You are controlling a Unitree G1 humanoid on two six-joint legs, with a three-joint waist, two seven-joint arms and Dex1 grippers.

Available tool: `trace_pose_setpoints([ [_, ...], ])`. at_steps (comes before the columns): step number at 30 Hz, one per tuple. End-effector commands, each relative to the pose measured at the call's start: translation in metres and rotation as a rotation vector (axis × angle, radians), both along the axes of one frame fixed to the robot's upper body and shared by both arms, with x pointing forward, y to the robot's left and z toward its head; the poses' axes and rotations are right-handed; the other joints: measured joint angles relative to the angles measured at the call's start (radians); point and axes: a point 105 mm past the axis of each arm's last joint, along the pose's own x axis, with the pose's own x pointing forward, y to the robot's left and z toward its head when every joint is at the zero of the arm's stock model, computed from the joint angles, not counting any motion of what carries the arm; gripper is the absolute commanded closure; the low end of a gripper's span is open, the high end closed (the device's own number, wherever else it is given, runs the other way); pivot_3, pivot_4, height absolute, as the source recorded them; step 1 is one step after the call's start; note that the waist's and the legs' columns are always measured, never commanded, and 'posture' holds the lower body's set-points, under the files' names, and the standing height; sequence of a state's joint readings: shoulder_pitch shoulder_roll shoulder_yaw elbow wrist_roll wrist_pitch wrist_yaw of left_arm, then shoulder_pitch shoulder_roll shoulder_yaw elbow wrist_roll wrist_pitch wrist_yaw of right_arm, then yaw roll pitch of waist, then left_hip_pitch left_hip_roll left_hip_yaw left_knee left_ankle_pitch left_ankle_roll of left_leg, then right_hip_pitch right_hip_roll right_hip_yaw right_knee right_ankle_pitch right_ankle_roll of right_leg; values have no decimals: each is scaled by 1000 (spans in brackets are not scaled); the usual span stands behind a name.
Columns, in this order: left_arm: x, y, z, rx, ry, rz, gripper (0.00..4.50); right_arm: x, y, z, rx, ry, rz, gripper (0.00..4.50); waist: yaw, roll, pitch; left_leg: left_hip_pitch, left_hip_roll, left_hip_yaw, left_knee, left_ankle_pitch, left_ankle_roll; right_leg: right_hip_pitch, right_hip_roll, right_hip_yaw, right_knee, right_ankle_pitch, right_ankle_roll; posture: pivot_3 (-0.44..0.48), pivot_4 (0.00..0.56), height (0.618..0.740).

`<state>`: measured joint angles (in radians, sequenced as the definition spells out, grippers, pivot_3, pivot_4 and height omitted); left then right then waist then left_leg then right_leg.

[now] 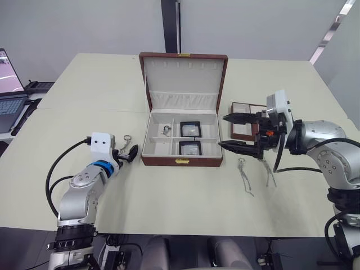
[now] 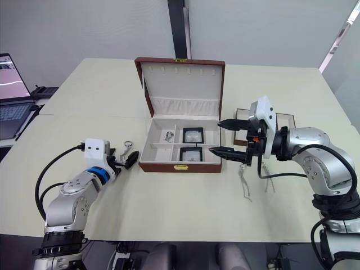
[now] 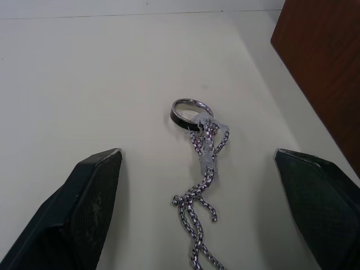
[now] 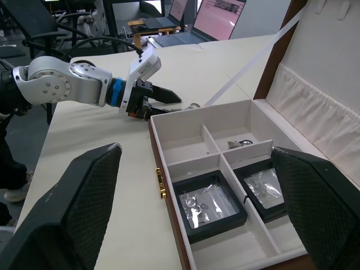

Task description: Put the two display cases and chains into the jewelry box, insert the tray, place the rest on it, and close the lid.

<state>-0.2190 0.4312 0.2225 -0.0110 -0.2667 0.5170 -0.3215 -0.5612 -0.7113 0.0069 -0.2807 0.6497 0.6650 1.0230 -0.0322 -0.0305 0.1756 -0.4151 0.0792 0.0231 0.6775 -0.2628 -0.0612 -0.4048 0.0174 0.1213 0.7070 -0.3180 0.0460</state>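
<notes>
The jewelry box (image 1: 181, 161) stands in the middle of the table with its lid (image 1: 184, 79) upright. The two display cases (image 1: 190, 129) (image 1: 190, 147) lie in its right compartments. One chain (image 1: 166, 130) rests in the back left compartment. The other chain (image 3: 201, 169), with a ring (image 3: 188, 109) at its end, lies on the table left of the box. My left gripper (image 3: 197, 157) is open, its fingers either side of that chain. At the box's right side my right gripper (image 1: 223, 131) hovers open and empty. The tray (image 1: 241, 107) sits behind it.
Two longer silver chains (image 1: 245, 178) (image 1: 269, 172) lie on the table right of the box, under my right arm. A laptop (image 1: 8, 84) and cables sit past the table's left edge. Bare tabletop stretches in front of the box.
</notes>
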Motion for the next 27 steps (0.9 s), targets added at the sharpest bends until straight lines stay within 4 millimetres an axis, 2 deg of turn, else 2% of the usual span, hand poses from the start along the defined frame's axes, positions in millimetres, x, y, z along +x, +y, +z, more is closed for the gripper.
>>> trace_pose_setpoints([
  [1, -1, -2, -9, 1, 37, -14, 882, -6, 1, 9, 2, -45, 16, 0, 0, 0, 0, 0, 0, 0, 0, 0, 0, 0, 0, 0, 0, 0, 0, 0, 150, 740],
  [12, 6, -9, -7, -9, 18, -38, 4334, -6, 0, 8, 6, -43, 8, 0, 1, 0, 0, 0, 0, 0, 0, 0, 0, 0, 0, 0, 0, 0, 0, 0, 150, 740],
  [13, 6, -9, -6, -8, 16, -42, 4460, -6, 0, 8, 6, -43, 7, 0, 1, 0, 0, 0, 0, 0, 0, 0, 0, 0, 0, 0, 0, 0, 0, 0, 150, 740],
  [20, 5, -11, 9, -18, -32, -57, 4460, -5, -4, 14, 19, -55, 3, 0, 1, 0, 0, 0, 0, 0, 0, 0, 0, 0, 0, 0, 0, 0, 0, 0, 150, 740],
  [27, -6, -25, 65, -53, -129, -186, 4460, -1, -9, 20, 26, -92, -25, 0, 0, 0, 0, -1, 0, -1, 0, 0, 0, 0, 0, 0, 0, 0, 0, 0, 150, 740],
])
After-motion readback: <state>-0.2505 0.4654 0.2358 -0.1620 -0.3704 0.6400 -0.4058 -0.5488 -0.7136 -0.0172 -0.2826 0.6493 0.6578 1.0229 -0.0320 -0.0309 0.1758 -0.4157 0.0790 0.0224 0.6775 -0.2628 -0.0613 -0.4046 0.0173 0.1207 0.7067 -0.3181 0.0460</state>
